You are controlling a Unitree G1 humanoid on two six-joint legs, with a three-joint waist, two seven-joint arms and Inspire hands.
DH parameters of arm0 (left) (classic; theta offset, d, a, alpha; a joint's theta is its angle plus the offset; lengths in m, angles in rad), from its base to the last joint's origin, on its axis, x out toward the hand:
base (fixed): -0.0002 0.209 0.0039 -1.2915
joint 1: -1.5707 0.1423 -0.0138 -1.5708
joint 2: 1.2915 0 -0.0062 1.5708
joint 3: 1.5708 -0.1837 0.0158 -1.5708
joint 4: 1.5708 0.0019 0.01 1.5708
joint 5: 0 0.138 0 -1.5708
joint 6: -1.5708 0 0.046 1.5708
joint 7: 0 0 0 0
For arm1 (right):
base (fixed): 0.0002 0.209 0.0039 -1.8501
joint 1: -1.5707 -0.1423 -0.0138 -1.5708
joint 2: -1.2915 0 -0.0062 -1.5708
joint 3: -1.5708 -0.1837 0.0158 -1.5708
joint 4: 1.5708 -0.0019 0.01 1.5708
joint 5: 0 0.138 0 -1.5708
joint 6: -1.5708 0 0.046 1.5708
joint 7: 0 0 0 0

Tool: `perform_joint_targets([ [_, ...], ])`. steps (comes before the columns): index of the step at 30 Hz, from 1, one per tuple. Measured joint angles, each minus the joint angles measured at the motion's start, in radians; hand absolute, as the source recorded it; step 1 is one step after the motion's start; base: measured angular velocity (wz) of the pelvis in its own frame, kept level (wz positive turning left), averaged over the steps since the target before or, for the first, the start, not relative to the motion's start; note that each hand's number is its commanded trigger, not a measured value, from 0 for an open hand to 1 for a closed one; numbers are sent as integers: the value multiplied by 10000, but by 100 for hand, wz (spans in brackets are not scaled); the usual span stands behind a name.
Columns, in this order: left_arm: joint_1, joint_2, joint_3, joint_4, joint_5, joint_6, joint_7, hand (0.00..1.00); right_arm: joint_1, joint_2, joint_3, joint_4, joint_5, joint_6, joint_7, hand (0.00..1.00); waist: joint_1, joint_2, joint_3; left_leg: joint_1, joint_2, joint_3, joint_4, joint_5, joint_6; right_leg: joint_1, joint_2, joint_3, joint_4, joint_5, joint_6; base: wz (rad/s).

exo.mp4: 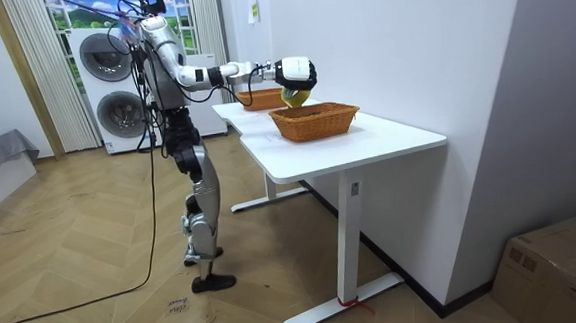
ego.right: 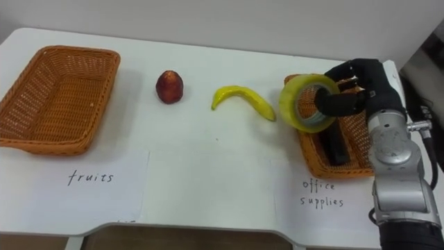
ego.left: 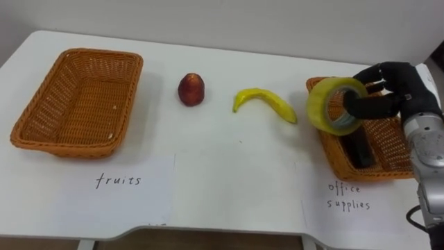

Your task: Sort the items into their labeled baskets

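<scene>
Tape roll (ego.left: 320,108) pinched by the right robot hand (ego.left: 395,85), poised above the right basket (ego.left: 397,144) holding a dark item (ego.left: 359,150).

left sheet (ego.left: 139,201), before left basket (ego.left: 48,97): "fruits" | right sheet (ego.left: 319,215), before right basket (ego.left: 388,149): "office supplies"

Noting plain white across the surface (ego.left: 229,180). Seeing orange-brown in a tight wicker weave on the basket at the left edge (ego.left: 41,135), and finding the same colour and weave on the basket at the right edge (ego.left: 378,173). Picking out deep red with paler blotches on the apple (ego.left: 191,89) and bright yellow on the banana (ego.left: 263,103). Catching translucent yellow-green on the roll of tape (ego.left: 319,111). Reading black on the right hand (ego.left: 395,83), turning to silver-grey behind its wrist. Spotting a black item (ego.left: 359,149) inside the right-edge basket. Noting black handwriting on two white paper labels (ego.left: 132,184) along the front edge.
</scene>
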Motion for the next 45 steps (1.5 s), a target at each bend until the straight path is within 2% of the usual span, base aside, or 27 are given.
perform_joint_targets([
  [14,64,-11,162,-210,-16,193,24,0,758,-1,-584,78,158,9,-477,100,-179,75,-42,80,39,86,22,-2,-6,53,16,78,-1,0,0,-1],
  [22,157,-7,163,-207,-57,287,27,0,1080,-1,-783,567,70,295,-539,100,-275,65,-34,92,41,157,10,-2,-6,42,18,115,-6,-1,-1,-1],
  [23,169,-7,162,-205,-92,289,27,0,1080,-1,-778,662,48,314,-539,96,-283,65,-34,92,40,157,10,-2,-6,40,17,104,-7,-1,-1,0],
  [24,199,-7,162,-206,-102,289,27,0,1081,-1,-782,829,34,351,-538,85,-303,64,-34,90,38,157,10,-2,-6,35,15,86,-7,-1,0,0],
  [25,234,-7,162,-206,-107,296,27,0,1081,-1,-782,893,9,369,-536,69,-345,63,-33,81,37,180,9,-2,-6,16,13,86,-6,-1,0,0],
  [26,247,-7,162,-205,-104,305,27,0,1080,-1,-781,905,-48,377,-536,32,-346,63,-33,70,37,183,9,-2,-6,6,13,87,-4,-1,0,0],
  [27,261,-7,162,-205,-101,344,28,0,1080,-1,-781,970,-137,378,-534,0,-351,64,-32,63,39,188,9,-2,-6,-8,14,89,0,-1,0,0],
  [35,258,-6,164,-204,-110,380,42,0,1071,0,-777,1167,-284,356,-530,0,-340,64,-28,66,39,228,1,-1,-5,-35,14,96,0,-1,0,0],
  [45,215,-5,165,-200,-514,349,87,0,1072,-1,-764,1166,-283,332,-732,0,-170,-35,38,63,47,290,-26,-2,-6,-38,17,120,0,-4,1,-1],
])
